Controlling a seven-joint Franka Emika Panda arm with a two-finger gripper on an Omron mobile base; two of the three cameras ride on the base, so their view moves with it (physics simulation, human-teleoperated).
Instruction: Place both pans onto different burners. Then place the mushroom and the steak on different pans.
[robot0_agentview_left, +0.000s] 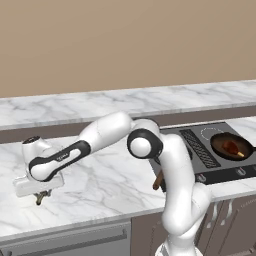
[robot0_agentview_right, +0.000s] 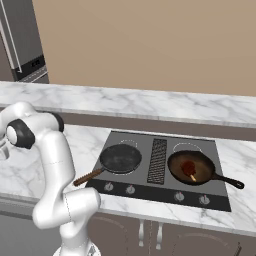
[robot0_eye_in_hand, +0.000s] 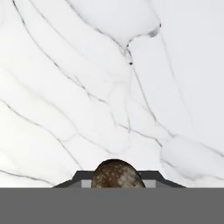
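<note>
A white marble worktop (robot0_agentview_left: 105, 175) with grey veins runs under a tan wall, with a raised marble ledge (robot0_agentview_right: 150, 102) behind it. A flat dark grey cooktop (robot0_agentview_right: 160, 170) is set into the worktop towards its right end, a ribbed vent strip (robot0_agentview_right: 158, 161) down its middle and small round knobs (robot0_agentview_right: 130, 189) along its front edge. The black pan (robot0_agentview_right: 120, 158) sits on the front left burner, its brown wooden handle (robot0_agentview_right: 88, 177) reaching out over the cooktop's front left corner. The pan with the reddish-brown inside (robot0_agentview_right: 191, 168) sits on the front right burner with the dark red steak (robot0_agentview_right: 188, 167) in it, its thin black handle pointing right. A steel refrigerator (robot0_agentview_right: 20, 40) stands far left.

The arm stretches left from its elbow, well away from the cooktop, wrist bent down over the worktop near its front edge. The end effector (robot0_agentview_left: 41, 198) points straight down, fingers drawn in on the mushroom (robot0_eye_in_hand: 117, 175), a rounded, speckled brown cap sitting just above bare marble.
</note>
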